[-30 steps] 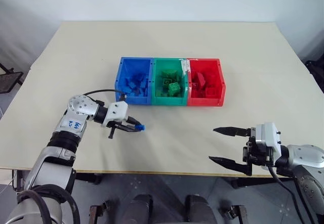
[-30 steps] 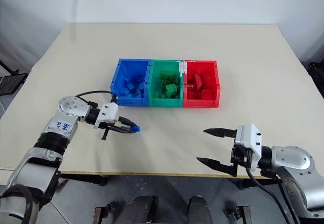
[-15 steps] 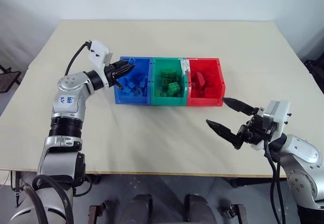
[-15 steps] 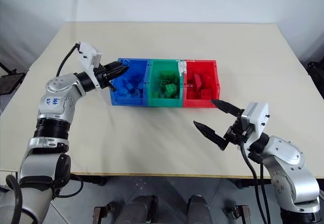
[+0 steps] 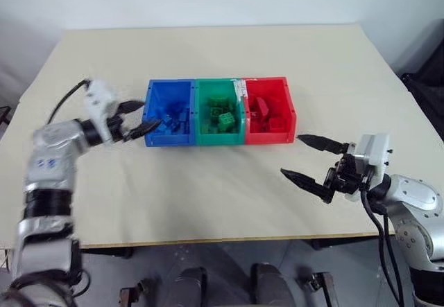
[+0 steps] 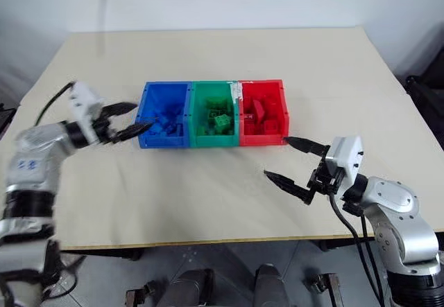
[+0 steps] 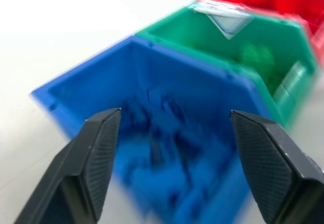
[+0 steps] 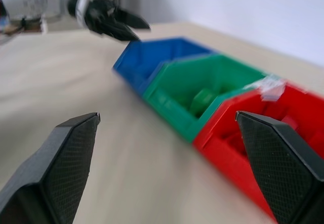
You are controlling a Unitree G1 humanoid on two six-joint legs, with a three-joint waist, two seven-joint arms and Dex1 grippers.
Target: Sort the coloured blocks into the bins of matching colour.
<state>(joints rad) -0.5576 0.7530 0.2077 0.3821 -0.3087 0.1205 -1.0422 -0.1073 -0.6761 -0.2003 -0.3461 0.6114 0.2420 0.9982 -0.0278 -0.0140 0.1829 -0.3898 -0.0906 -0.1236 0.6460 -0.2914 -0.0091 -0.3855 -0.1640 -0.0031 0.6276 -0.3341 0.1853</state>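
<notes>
Sorting looks about finished: table (image 5: pixel 208 50) carries no loose block that I can see, only the bins at its centre. Largest first: table, then the three joined bins in a row, blue bin (image 5: pixel 157 92) at 9 o'clock of the green bin (image 5: pixel 219 84), red bin (image 5: pixel 277 85) at 3 o'clock of it. Each bin holds bricks of its own colour: blue blocks (image 5: pixel 175 118) piled in the blue bin, green blocks (image 5: pixel 225 119) in the green bin, a red block (image 5: pixel 259 107) among red pieces in the red bin. Exact counts too small to tell.

Left gripper (image 5: pixel 135 118) hangs just beside the blue bin's outer wall, at its 9 o'clock, jaws spread fairly wide, nothing between them. Left wrist view confirms: both fingers (image 7: pixel 96 148) apart, blue bin interior seen through the gap. Right gripper (image 5: pixel 312 161) sits at 5 o'clock of the red bin, near but apart from it, jaws at full spread, empty too.

Step in hand, my read: release into the blue bin done, left arm clear of the rim. Next move calls for a check of the table for any leftover block; if none, both arms just park. If one turns up, nearest gripper goes over it with jaws wide, then carries it to the matching bin.
</notes>
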